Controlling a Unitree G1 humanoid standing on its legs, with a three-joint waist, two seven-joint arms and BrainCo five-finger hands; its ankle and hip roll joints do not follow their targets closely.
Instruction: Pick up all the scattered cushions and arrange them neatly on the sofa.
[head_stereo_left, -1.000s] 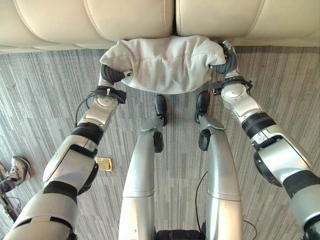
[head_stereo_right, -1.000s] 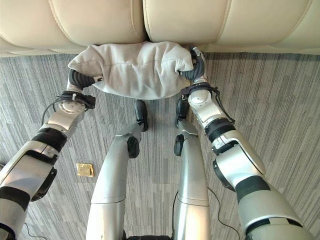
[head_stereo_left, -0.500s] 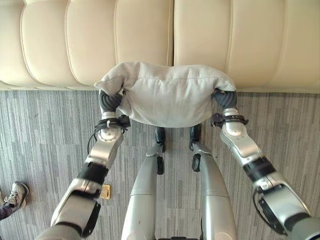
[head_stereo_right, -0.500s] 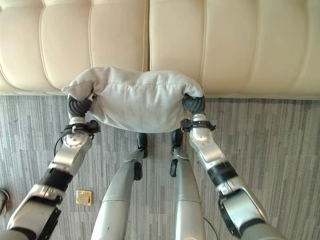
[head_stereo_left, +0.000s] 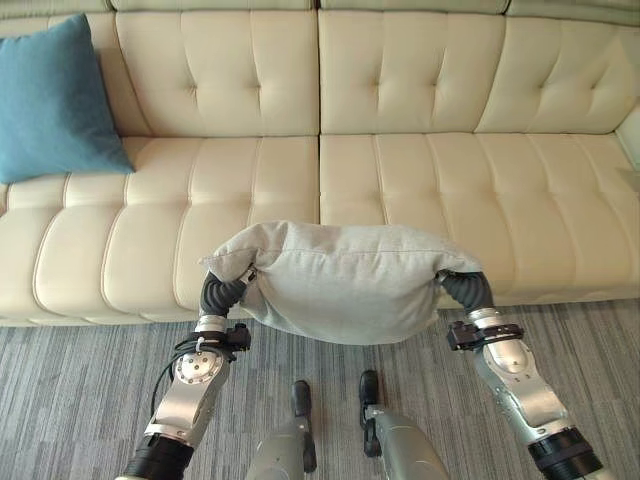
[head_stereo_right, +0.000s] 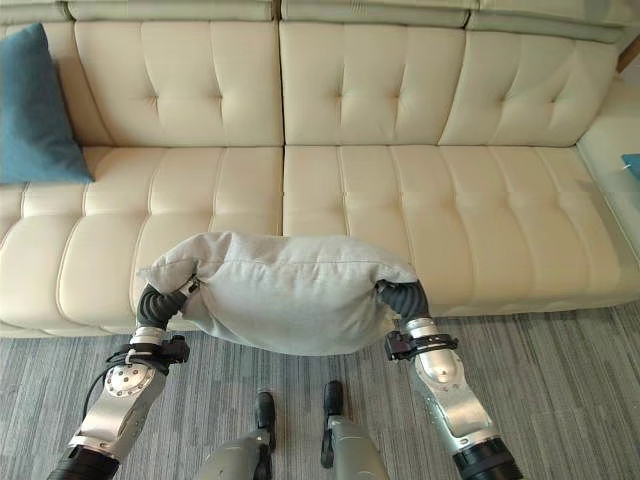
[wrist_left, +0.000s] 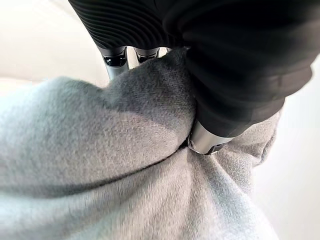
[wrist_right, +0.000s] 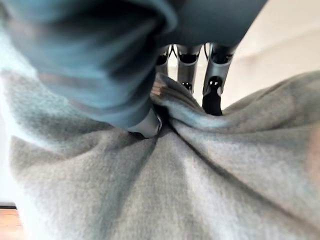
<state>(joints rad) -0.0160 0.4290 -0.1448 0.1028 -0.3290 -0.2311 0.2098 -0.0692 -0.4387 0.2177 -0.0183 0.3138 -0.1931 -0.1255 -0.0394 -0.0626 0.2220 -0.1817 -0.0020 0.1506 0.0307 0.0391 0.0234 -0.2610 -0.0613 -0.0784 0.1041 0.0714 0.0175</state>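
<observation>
Holding the grey cushion (head_stereo_left: 345, 280) aloft before the sofa (head_stereo_left: 420, 190), left hand (wrist_left: 210, 130) and right hand (wrist_right: 150, 122) pinching its corners; cloth could slip out, dropping it short

The grey cushion (head_stereo_left: 345, 280) hides the tips of each robot hand's fingers.

Matt woven grey cushion (head_stereo_left: 345, 280); smooth tufted leather-like cream sofa (head_stereo_left: 420, 170).

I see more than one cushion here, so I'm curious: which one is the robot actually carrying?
The grey cushion, gripped at its ends by the left hand and right hand in front of the sofa. The blue cushion leans untouched on it.
</observation>
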